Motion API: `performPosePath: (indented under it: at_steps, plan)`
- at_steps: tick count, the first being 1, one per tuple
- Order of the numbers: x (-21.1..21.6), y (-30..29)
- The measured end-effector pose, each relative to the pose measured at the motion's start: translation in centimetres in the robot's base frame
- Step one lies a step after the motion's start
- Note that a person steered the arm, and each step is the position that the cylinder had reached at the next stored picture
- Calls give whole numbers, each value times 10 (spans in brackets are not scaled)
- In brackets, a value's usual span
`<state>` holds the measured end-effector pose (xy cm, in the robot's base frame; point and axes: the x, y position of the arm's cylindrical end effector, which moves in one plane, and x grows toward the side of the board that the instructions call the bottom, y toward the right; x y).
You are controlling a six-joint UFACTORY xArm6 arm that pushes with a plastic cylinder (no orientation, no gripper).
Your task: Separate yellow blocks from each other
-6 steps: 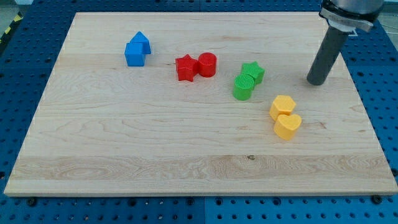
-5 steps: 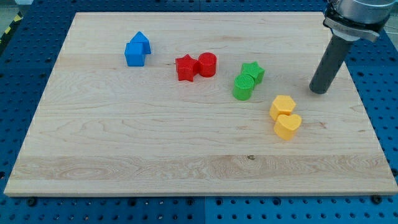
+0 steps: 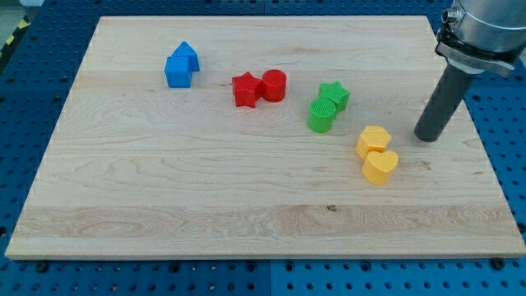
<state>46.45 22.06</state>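
Note:
Two yellow blocks touch each other right of the board's middle: a yellow hexagon (image 3: 373, 141) and, just below it, a yellow heart (image 3: 380, 167). My tip (image 3: 426, 137) rests on the board to the right of the hexagon, about a block's width away, touching neither yellow block.
A green star (image 3: 334, 94) and green cylinder (image 3: 321, 115) touch, up-left of the yellow pair. A red star (image 3: 245, 90) and red cylinder (image 3: 274, 85) touch near the top middle. Two blue blocks (image 3: 181, 65) sit at the top left. The wooden board (image 3: 205, 189) lies on a blue pegboard.
My tip has moved down and slightly right, from level with the green blocks to level with the yellow hexagon. No block has moved.

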Motion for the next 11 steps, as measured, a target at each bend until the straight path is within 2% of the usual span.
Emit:
performPosePath:
  at_steps: [2, 8, 11]
  plan:
    - [12, -35]
    - [23, -90]
    - [52, -105]
